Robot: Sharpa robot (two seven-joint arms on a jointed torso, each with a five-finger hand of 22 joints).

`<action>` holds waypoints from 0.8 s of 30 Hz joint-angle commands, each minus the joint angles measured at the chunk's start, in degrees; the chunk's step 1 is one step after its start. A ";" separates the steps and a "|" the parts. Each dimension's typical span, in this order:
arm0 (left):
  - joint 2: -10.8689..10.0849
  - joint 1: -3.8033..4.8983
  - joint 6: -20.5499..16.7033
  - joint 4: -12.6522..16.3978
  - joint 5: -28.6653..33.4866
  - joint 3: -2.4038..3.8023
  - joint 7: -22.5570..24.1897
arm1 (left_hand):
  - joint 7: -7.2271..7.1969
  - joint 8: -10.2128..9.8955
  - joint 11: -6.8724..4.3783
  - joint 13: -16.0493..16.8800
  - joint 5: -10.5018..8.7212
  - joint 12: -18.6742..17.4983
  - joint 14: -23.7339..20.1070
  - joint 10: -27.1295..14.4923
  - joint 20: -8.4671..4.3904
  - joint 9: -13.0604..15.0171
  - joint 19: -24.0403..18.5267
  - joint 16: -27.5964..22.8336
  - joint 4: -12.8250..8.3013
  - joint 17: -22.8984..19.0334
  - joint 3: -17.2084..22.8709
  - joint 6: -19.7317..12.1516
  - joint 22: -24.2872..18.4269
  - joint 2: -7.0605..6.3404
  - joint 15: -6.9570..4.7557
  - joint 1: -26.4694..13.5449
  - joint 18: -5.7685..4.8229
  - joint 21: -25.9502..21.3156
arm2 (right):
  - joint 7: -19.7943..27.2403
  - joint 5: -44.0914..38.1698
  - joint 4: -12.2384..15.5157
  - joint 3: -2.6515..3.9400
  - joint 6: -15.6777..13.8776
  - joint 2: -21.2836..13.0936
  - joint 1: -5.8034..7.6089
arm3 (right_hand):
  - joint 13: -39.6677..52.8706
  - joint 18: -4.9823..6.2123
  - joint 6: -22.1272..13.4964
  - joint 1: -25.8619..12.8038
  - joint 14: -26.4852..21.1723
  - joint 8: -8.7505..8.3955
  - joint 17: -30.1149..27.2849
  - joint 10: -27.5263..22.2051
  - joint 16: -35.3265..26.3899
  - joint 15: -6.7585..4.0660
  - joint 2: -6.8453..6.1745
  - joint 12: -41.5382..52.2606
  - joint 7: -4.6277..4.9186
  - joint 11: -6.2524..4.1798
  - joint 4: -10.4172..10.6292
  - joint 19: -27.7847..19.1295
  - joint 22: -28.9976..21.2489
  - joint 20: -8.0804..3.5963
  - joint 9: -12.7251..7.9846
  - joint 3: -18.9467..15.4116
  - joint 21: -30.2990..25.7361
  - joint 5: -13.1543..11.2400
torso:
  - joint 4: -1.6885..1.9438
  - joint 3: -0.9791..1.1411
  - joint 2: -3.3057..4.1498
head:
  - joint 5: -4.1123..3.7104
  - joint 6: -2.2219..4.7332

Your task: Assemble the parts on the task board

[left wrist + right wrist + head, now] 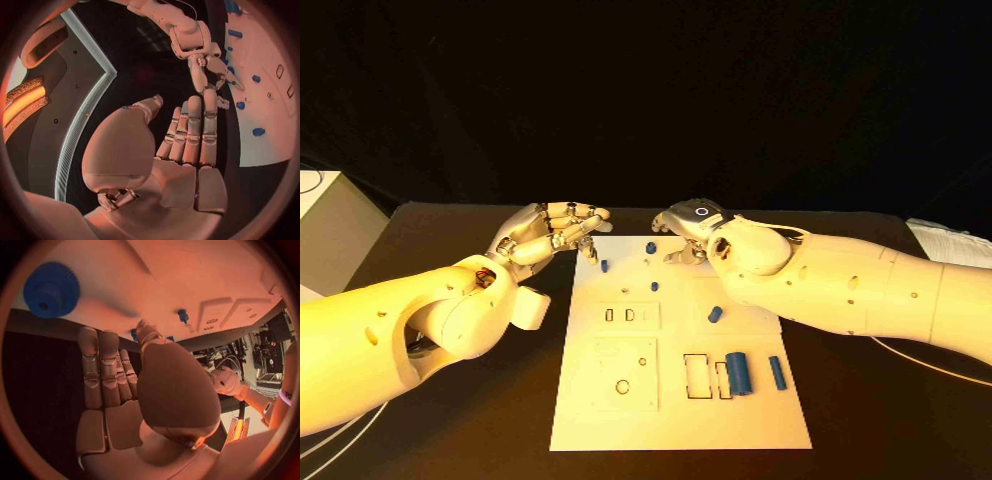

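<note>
White task board lies mid-table, blue parts mostly loose across it. Both hands hover at its twelve o'clock edge, empty: left hand fingers apart, right hand likewise. Assembly looks barely begun.

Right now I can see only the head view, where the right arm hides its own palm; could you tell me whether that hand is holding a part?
Observer: No. In the right wrist view the right hand has its fingers partly bent, and nothing lies in the palm.
Operator: Thank you. Is any part hidden under that arm?
Observer: Yes, a blue gear lies flat on the task board, beyond the fingertips.
Operator: And the left hand?
Observer: The left wrist view shows the left hand with a bare palm, holding nothing.
</note>
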 commanded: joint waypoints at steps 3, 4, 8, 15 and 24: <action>0.01 0.13 0.36 -0.24 0.08 0.04 0.36 | 0.74 -0.26 -0.12 0.07 0.26 -0.26 -0.15 -0.42 0.09 0.09 -0.37 0.07 0.02 0.02 -0.07 -0.39 0.06 0.56 0.12 -0.17 0.77 0.38 | -0.94 0.92 4.72 0.67 -5.95 -5.01 0.21 | 0.31 0.32 1.93 0.23 0.46 0.85 -0.22 3.75 -0.11 -0.82 1.00 1.73 0.68 -0.88 -0.25 2.04 2.10 -0.48 0.39 1.50 1.18 0.08 | -0.65 0.24 -0.30 | -0.08 0.67; 0.02 0.12 0.40 -0.33 0.09 0.04 0.36 | 0.74 -0.26 -0.12 0.07 0.26 -0.26 -0.15 -0.42 0.09 0.09 -0.37 0.07 0.02 0.02 -0.07 -0.39 0.06 0.56 0.12 -0.17 0.77 0.38 | -0.86 1.80 5.73 0.84 -6.48 -6.24 0.31 | 0.48 0.07 2.53 0.31 0.73 1.02 -0.21 5.64 0.03 -1.14 1.25 2.57 0.96 -1.34 -0.36 2.86 3.43 -0.84 0.47 2.13 2.17 0.07 | -0.76 0.31 -0.38 | -0.05 0.75; 0.10 0.12 0.48 -0.81 0.11 0.04 0.37 | 0.77 -0.30 -0.09 0.09 0.26 -0.26 -0.16 -0.52 0.12 0.10 -0.42 0.05 0.01 0.01 -0.08 -0.48 0.13 0.58 0.15 -0.16 0.78 0.50 | -0.27 6.96 8.85 1.42 -7.28 -10.68 0.87 | 1.15 -0.45 4.65 -0.24 1.33 1.58 -0.11 11.53 0.53 -1.73 1.38 4.80 1.38 -2.16 -0.38 4.38 6.19 -1.64 0.66 3.79 4.07 0.17 | -1.13 0.51 -0.62 | 0.05 1.05; 0.18 0.11 0.53 -1.54 0.12 0.03 0.42 | 0.77 -0.30 -0.09 0.09 0.26 -0.26 -0.16 -0.52 0.12 0.10 -0.42 0.05 0.01 0.01 -0.08 -0.48 0.13 0.58 0.15 -0.16 0.78 0.50 | 0.93 18.15 9.99 1.82 -4.30 -15.42 1.74 | 7.05 -2.21 3.32 -0.35 4.22 0.21 9.57 24.45 8.49 -3.53 -1.21 13.06 0.37 -4.25 -0.72 9.08 16.18 -2.77 0.17 3.98 12.14 2.51 | -1.60 0.77 -0.95 | 0.01 1.21; 0.31 0.09 0.80 -1.65 0.12 0.02 0.32 | 0.77 -0.30 -0.09 0.09 0.26 -0.26 -0.16 -0.52 0.12 0.10 -0.42 0.05 0.01 0.01 -0.08 -0.48 0.13 0.58 0.15 -0.16 0.78 0.50 | 0.79 23.04 6.56 1.83 2.51 -15.36 1.90 | 76.20 -6.07 0.09 -0.89 9.56 4.82 48.16 29.78 35.47 -2.26 1.09 77.93 1.30 -3.06 -0.39 17.02 37.97 -1.77 2.18 -2.44 30.07 6.27 | -1.52 0.80 -0.95 | -0.15 1.04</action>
